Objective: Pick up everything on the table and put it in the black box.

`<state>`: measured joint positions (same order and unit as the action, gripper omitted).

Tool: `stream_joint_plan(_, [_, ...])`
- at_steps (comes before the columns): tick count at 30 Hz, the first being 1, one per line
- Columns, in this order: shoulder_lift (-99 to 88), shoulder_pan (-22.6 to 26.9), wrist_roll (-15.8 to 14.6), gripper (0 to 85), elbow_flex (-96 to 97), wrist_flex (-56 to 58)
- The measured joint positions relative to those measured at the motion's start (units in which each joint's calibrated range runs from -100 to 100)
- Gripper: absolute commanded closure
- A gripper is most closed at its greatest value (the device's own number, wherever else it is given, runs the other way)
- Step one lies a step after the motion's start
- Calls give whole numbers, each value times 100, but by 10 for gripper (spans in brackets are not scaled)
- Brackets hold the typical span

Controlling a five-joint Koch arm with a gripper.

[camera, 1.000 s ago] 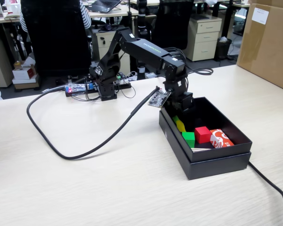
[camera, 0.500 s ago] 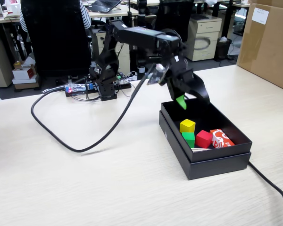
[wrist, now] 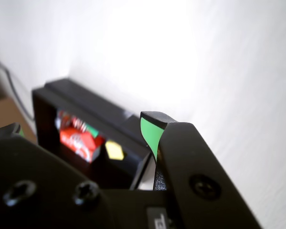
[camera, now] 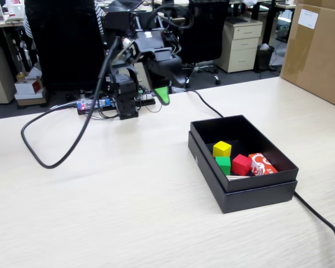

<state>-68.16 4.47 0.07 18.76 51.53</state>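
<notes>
The yellow cube (camera: 222, 148) sits on the floor of the black box (camera: 255, 192), near the box's middle, with a green cube (camera: 224, 164) just in front of it and a red cube (camera: 242, 164) beside that; the wrist view catches the yellow cube (wrist: 114, 150) through the box's open top, low and left of centre. From the cube, the fingers (camera: 163, 94) lie well apart, up and to the left in the fixed view, raised above the desk (camera: 128, 212) close to the arm's base. They stand spread and empty, one green-faced tip (wrist: 150, 132) clear in the wrist view. No loose item shows on the bare desk, so I judge nothing is left to reach for
</notes>
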Motion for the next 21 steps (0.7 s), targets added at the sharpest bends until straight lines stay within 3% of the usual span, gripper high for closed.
stream_joint_plan(6, [-1359, -498, 63, 351, 1451, 0])
stream_joint_plan(13, [-2848, -650, 112, 334, 3414, -139])
stream_joint_plan(21, [-2964, -713, 176, 335, 5760, -2307])
